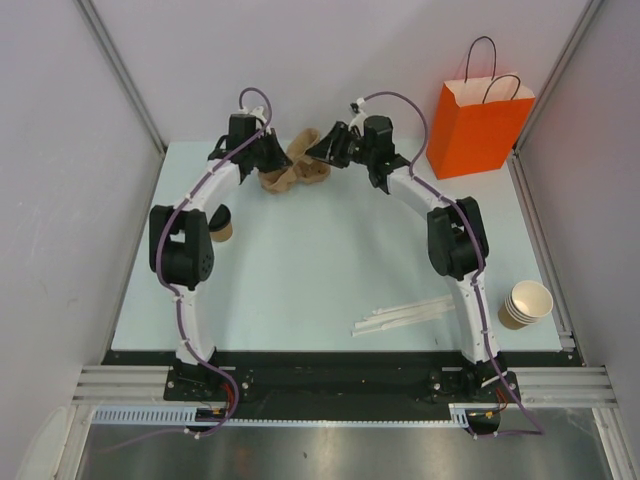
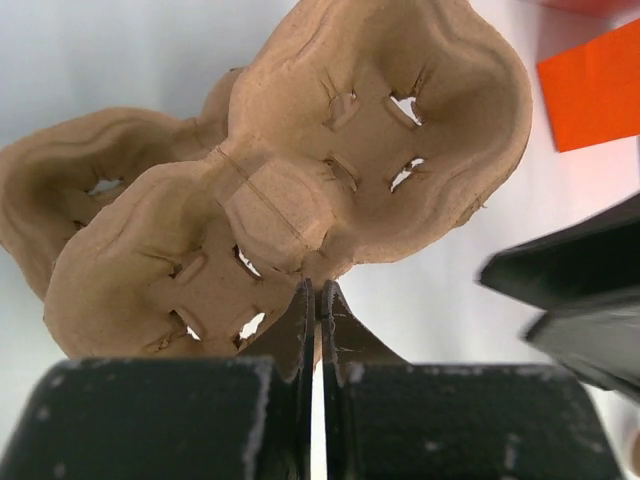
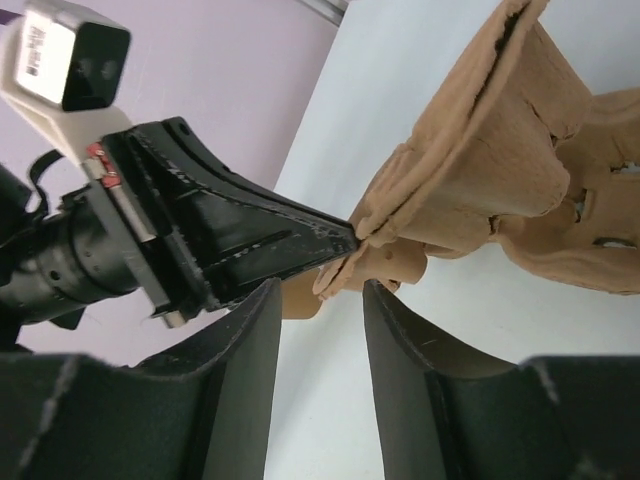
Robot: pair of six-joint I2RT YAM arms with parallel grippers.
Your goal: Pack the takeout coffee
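Currently: prep step, judged.
1) takeout coffee [image 1: 222,226]: on table, nearer robot's bases than left gripper [image 2: 318,292], untouched.
2) left gripper: pinched shut on pulp carrier [image 2: 380,120] rim.
3) right gripper [image 3: 320,290]: jaws half-wide, nothing gripped, carrier edge just ahead.

Next prob. needs right closing on rim w/o tearing.
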